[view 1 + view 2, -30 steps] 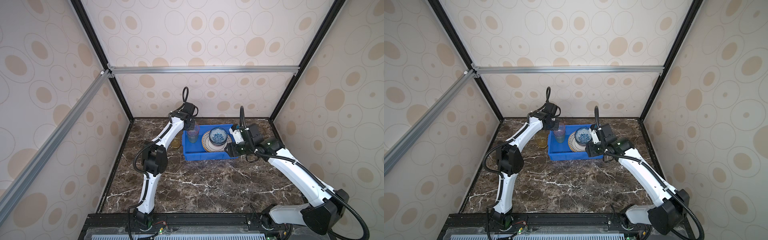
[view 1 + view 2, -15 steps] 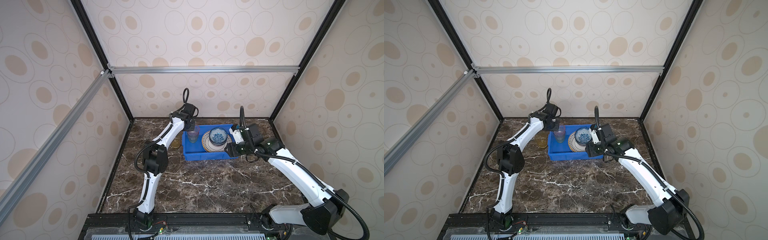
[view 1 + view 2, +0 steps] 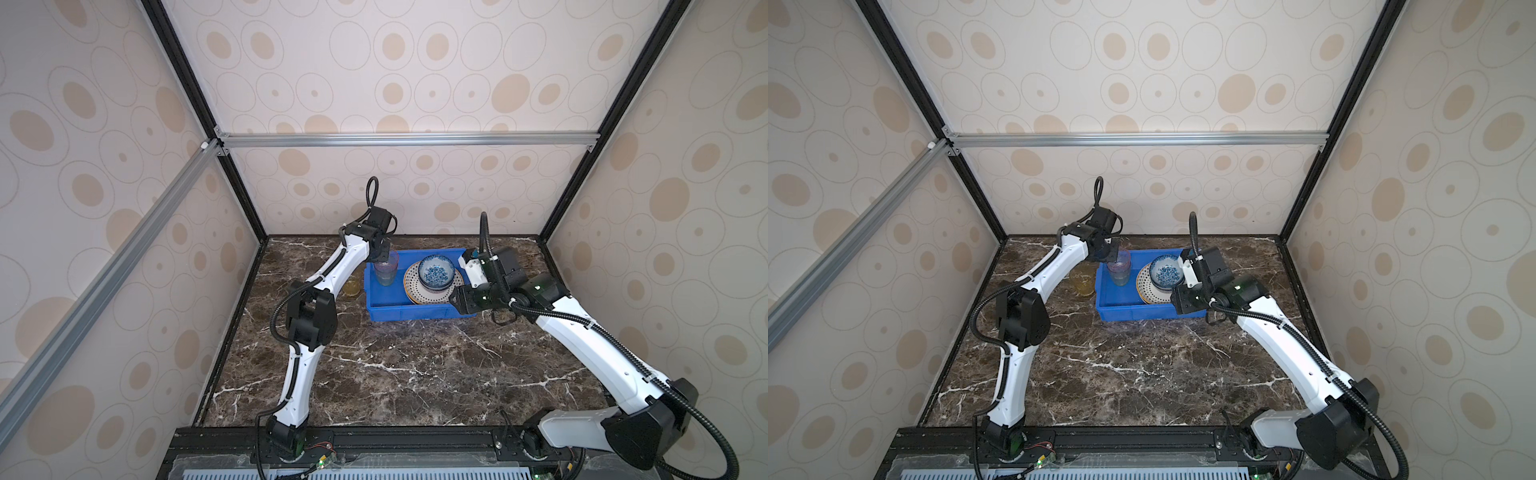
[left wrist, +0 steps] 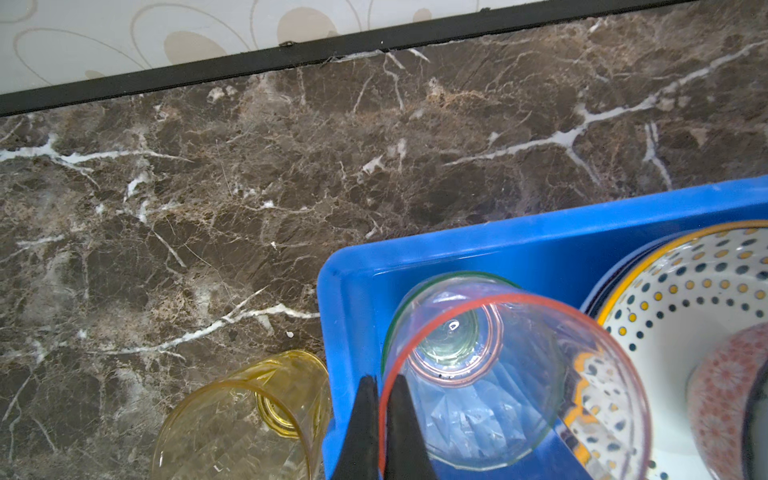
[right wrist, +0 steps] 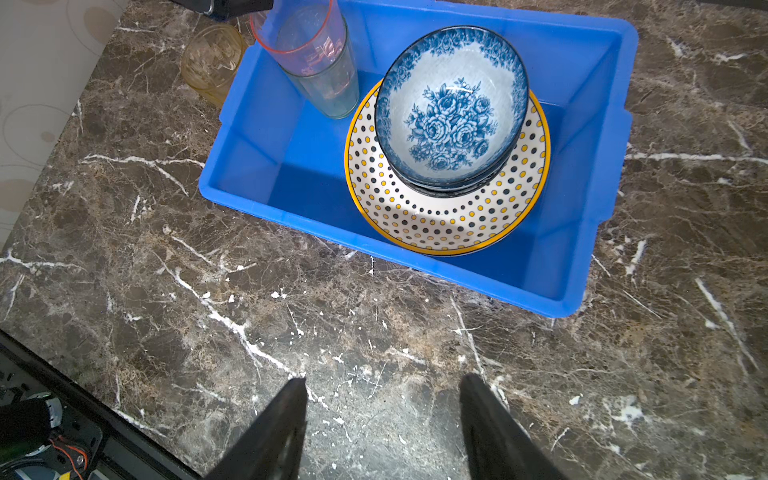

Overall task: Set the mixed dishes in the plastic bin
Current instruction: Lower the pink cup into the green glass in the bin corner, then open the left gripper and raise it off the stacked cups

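Farthest left, the amber translucent tumbler stands mouth-up on the brown marble table, outside the bin and just beside its left wall. It looks like the one dish not yet in. Standing that close, it could be knocked over by the left arm's elbow or wrist on the way out. Next, the left gripper has its fingers pressed together on the thin rim of the pink translucent tumbler, one finger inside and one outside. That tumbler is in the left end of the bright blue rectangular plastic bin, nested in the green-rimmed translucent tumbler. Its long axis runs close to vertical, with the mouth up and the base down inside the green one. I cannot tell whether it is fully seated. If the gripper rises before letting go, the pink tumbler would likely drag the green one up or tip the pair toward the dotted yellow-rimmed round ceramic plate. That plate carries the blue-white floral bowl in the middle of the bin. On the right, the right gripper hangs over bare marble in front of the bin, fingers apart and holding nothing.
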`<state>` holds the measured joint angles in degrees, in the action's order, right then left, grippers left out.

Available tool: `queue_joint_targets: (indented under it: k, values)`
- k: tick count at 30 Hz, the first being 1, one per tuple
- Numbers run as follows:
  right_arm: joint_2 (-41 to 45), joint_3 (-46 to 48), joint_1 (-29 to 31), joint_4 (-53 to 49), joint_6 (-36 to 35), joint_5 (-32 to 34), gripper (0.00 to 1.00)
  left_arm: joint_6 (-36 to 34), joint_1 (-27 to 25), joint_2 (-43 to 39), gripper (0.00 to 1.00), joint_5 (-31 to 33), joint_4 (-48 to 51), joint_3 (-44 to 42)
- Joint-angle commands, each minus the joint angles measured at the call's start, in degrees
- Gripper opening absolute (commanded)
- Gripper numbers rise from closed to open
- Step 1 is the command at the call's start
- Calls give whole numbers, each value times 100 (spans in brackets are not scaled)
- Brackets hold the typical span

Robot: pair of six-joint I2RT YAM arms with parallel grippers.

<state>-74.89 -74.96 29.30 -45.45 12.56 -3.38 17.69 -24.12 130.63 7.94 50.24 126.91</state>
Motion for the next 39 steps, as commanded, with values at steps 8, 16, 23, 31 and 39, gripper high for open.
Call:
queue_joint_targets:
  k: [8, 16, 23, 31, 39]
  values:
    - [56, -23, 67, -122, -27, 30, 62, 81, -18, 147, 14, 137, 143, 184]
    - [74, -38, 67, -131, -25, 30, 62, 85, -5, 68, 17, 129, 130, 185]
    - [120, -45, 67, -129, 16, -14, 62, 85, 3, -70, 18, 175, 176, 182]
    - [227, 28, 67, -111, 78, -43, 62, 103, -3, -354, 18, 181, 204, 45]
    - [247, 28, 67, -104, 144, -117, 62, 83, -5, -855, 19, 285, 62, -432]
